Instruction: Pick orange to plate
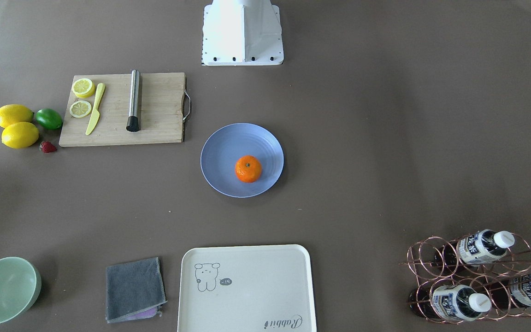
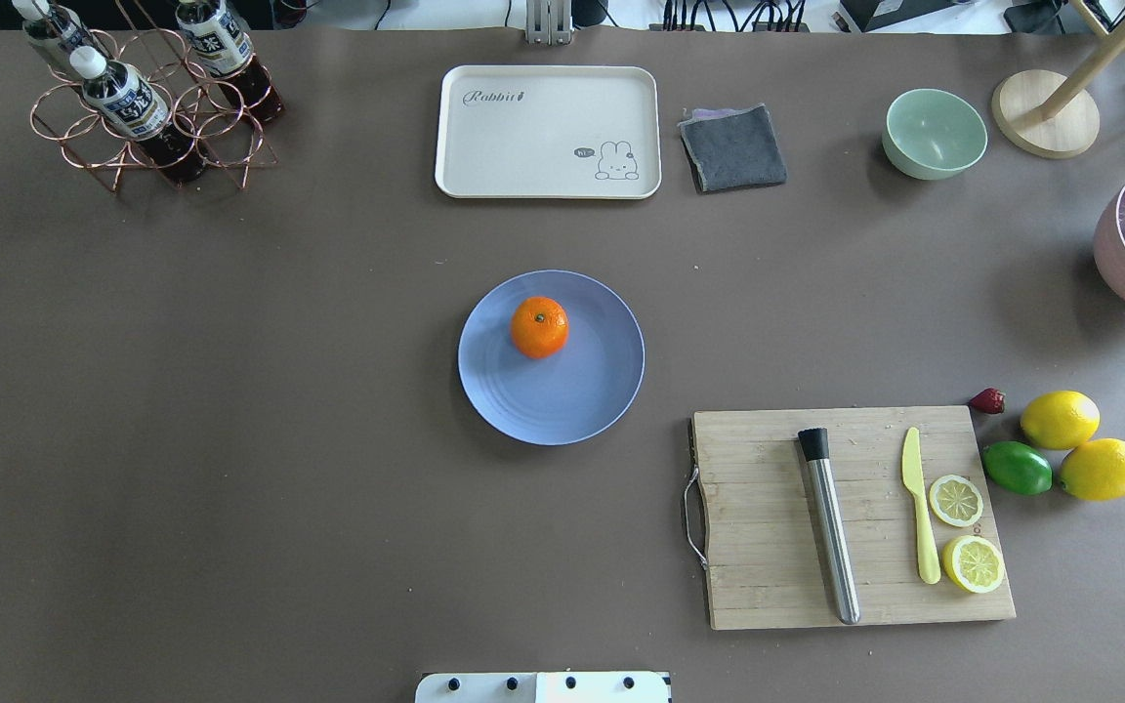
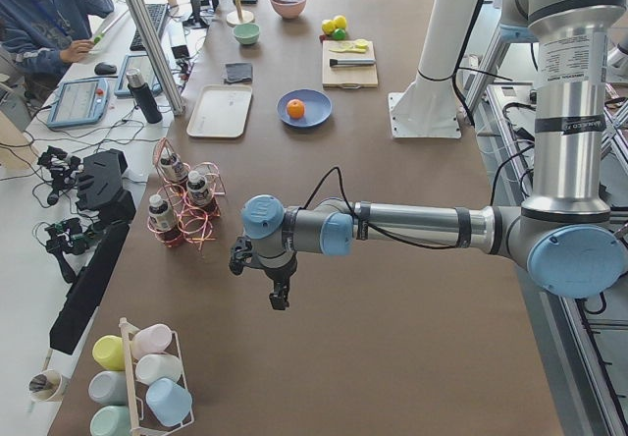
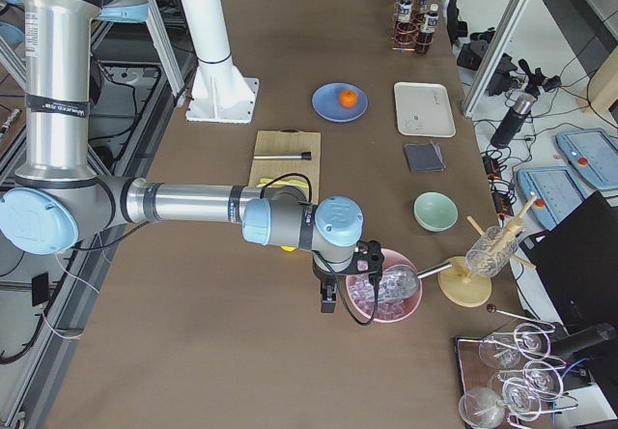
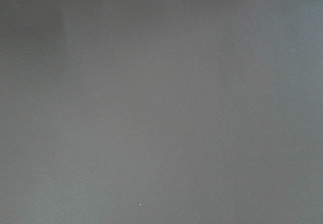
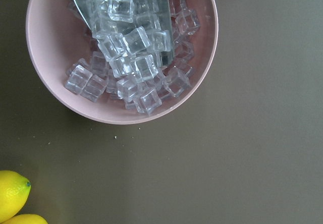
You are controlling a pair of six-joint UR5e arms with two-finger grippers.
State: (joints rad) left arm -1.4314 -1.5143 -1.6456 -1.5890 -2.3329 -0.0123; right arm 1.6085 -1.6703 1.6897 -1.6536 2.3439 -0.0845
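Orange (image 2: 539,327) sat on the plate (image 2: 572,400).
Pink bowl (image 6: 45,42) right of it held ice cubes (image 6: 133,40); both arms' jaws were empty; whether either's were open, I couldn't tell.

bright orange fruit (image 1: 248,168) on periwinkle-blue plate (image 1: 221,157) with faint concentric rings.

Cream tray (image 2: 548,117): the word "Rabbit" (image 2: 492,97) stands in grey script in one corner of its face. It reads upright in the overhead view and inverted in the front-facing view.

Diagonally opposite corner of the tray: a line-drawn rabbit (image 2: 617,161) with a small dark speech bubble (image 2: 583,152) just beside it. The bubble's marks are too small to read with certainty.

Bottles (image 2: 123,98) in the copper wire rack (image 2: 62,127), well apart from the tray: blue-and-white printed labels, illegible.

Left arm (image 3: 567,63), upright link: printed band, illegible.
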